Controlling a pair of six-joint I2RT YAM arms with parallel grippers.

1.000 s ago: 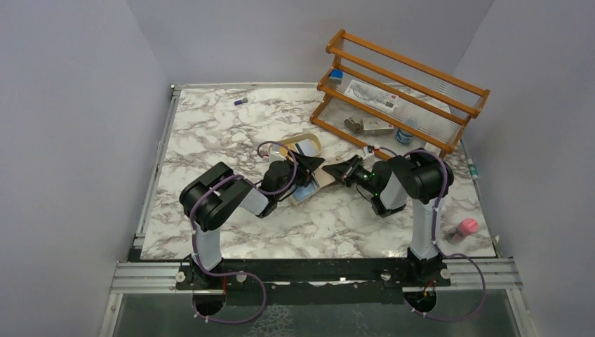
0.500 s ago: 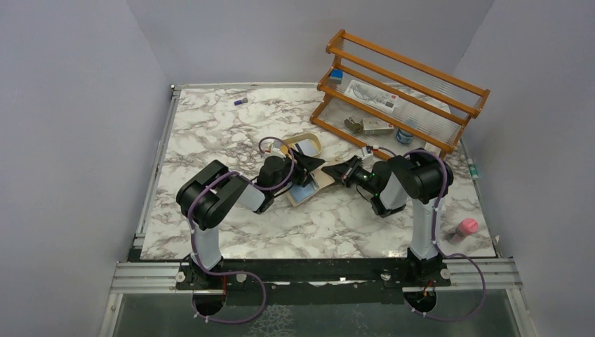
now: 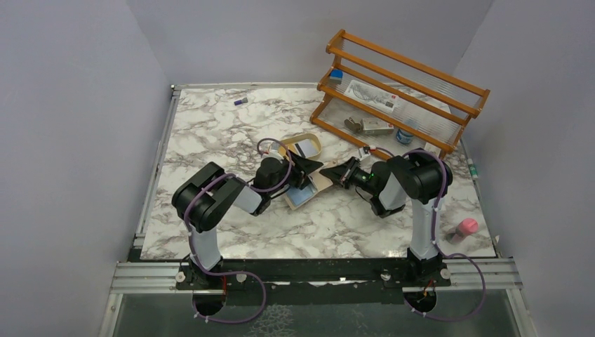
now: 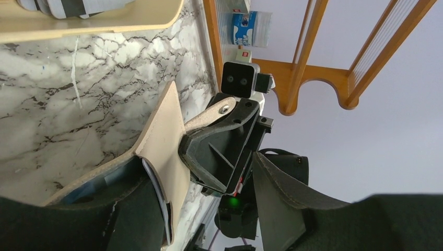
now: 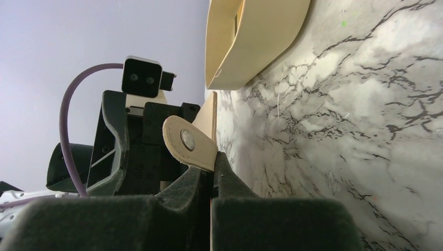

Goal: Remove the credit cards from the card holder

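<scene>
1. Our right pincer is clamped shut on the card holder just below its snap tab. It holds that flap up on edge, we judge so that the pockets gape.
2. Our left pincer faces it with jaws apart. One finger lies beside the holder's open edge, pinching nothing we can see.
3. The holder sits mid-bench between both pincers. A pale blue card shows on its lower half; we cannot tell if it is pocketed.
4. The oval tray lies just behind and the wooden rack well beyond. The raised flap and the right pincer crowd the left one's approach.
</scene>
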